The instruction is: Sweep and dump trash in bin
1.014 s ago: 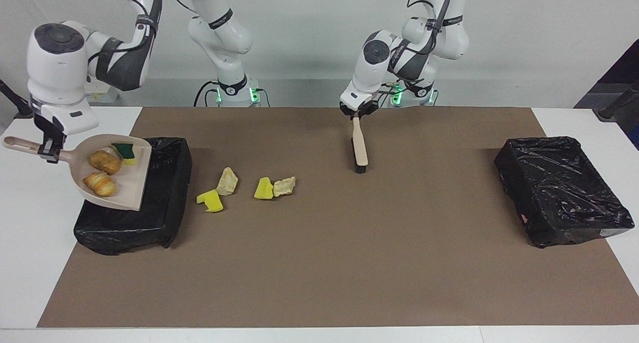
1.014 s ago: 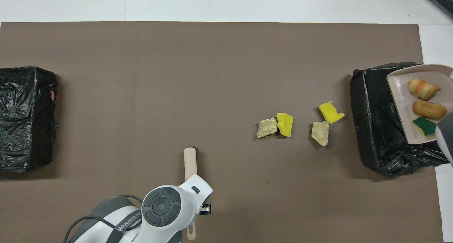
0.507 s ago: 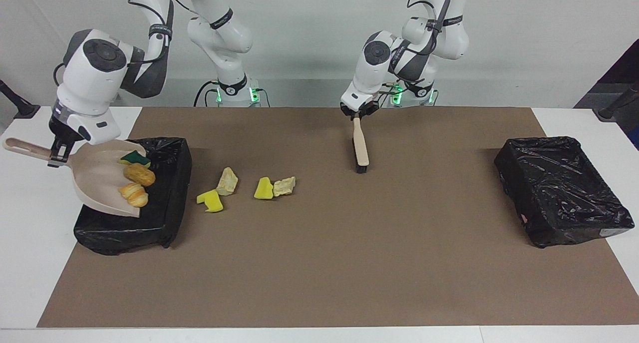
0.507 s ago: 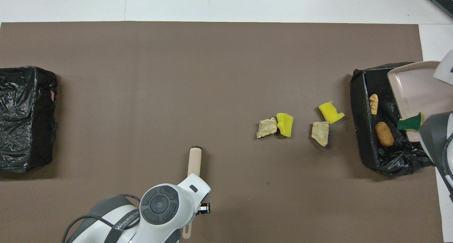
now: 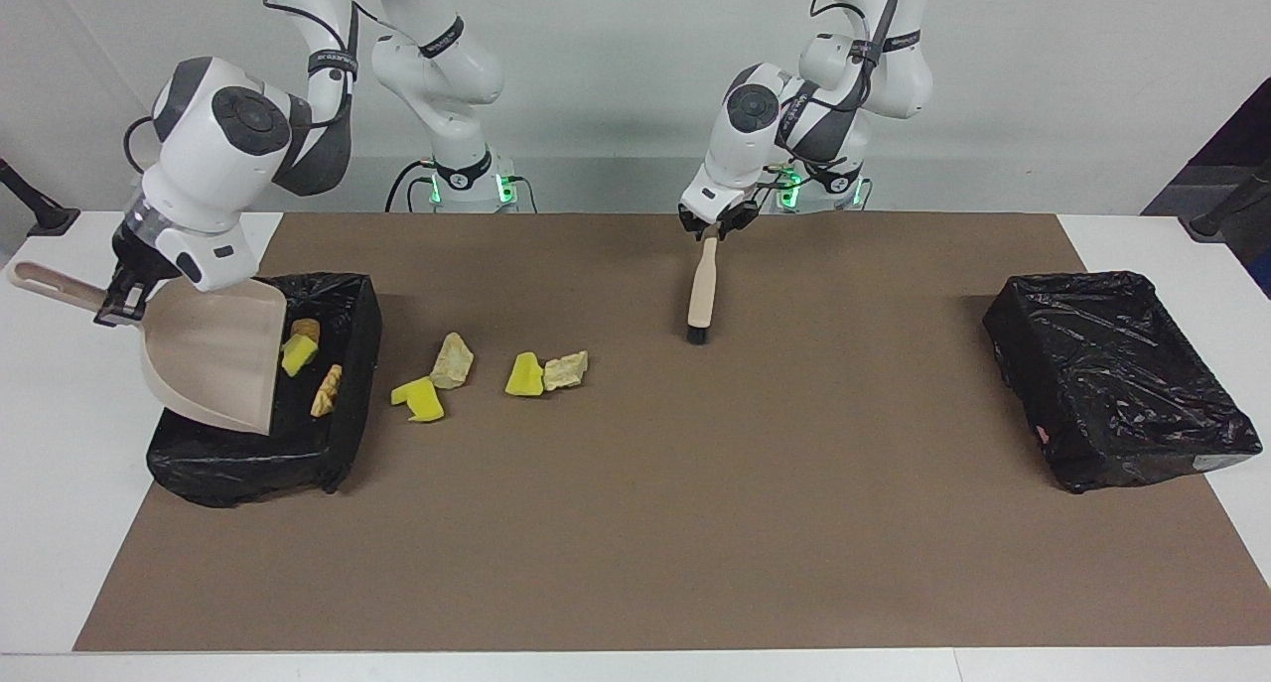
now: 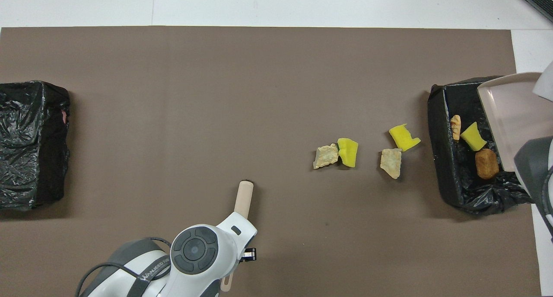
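**First load tipped into the bin**

Now that the dustpan (image 5: 213, 349) has swung steeply down over the bin (image 5: 343, 434) at the right arm's end of the worktop, its three pieces have slid out: two bread rolls (image 6: 486, 163) and a yellow sponge chunk (image 6: 472, 136) lie inside. The right gripper (image 5: 117, 300) has its jaws clamped on the dustpan handle. The left gripper (image 5: 713, 227) has let go of the brush (image 5: 701, 290), jaws part open around its handle, and the brush lies on the mat. Four pieces (image 5: 489, 374) are left on the mat beside the bin, so another sweep looks necessary.
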